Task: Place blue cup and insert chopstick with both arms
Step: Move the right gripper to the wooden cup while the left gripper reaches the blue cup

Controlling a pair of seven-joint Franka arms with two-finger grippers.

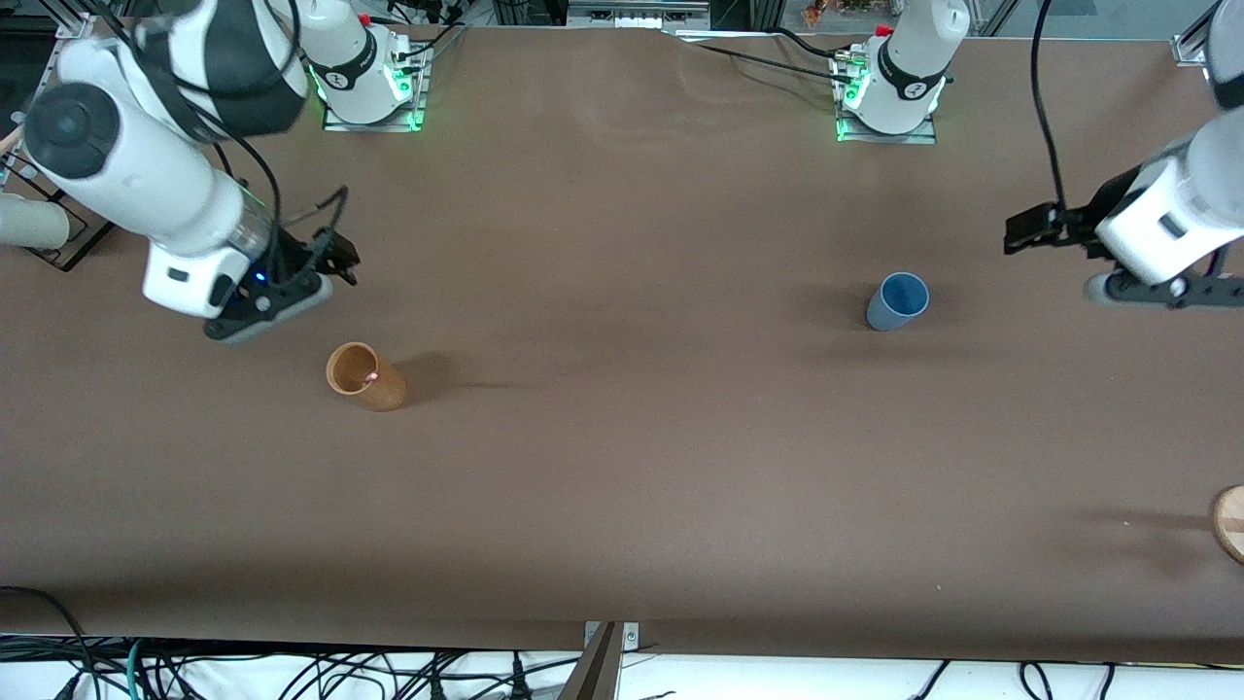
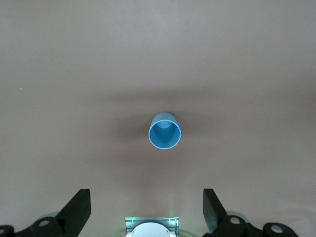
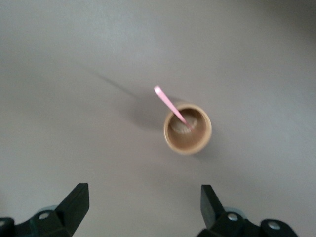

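The blue cup [image 1: 897, 301] stands upright on the brown table toward the left arm's end; it also shows in the left wrist view [image 2: 165, 131]. My left gripper [image 1: 1030, 231] [image 2: 146, 207] is open and empty, up in the air beside the cup, apart from it. The pinkish-red chopstick [image 3: 170, 104] leans inside a tan-orange cup [image 1: 364, 375] [image 3: 187, 128] toward the right arm's end; only its tip [image 1: 370, 376] shows in the front view. My right gripper [image 1: 335, 258] [image 3: 143, 205] is open and empty, above the table beside the tan cup.
A round wooden piece [image 1: 1230, 522] lies at the table's edge at the left arm's end, nearer the camera. A white cylinder [image 1: 29, 222] sits at the table's right-arm end. The arm bases [image 1: 369, 87] [image 1: 889, 97] stand along the top.
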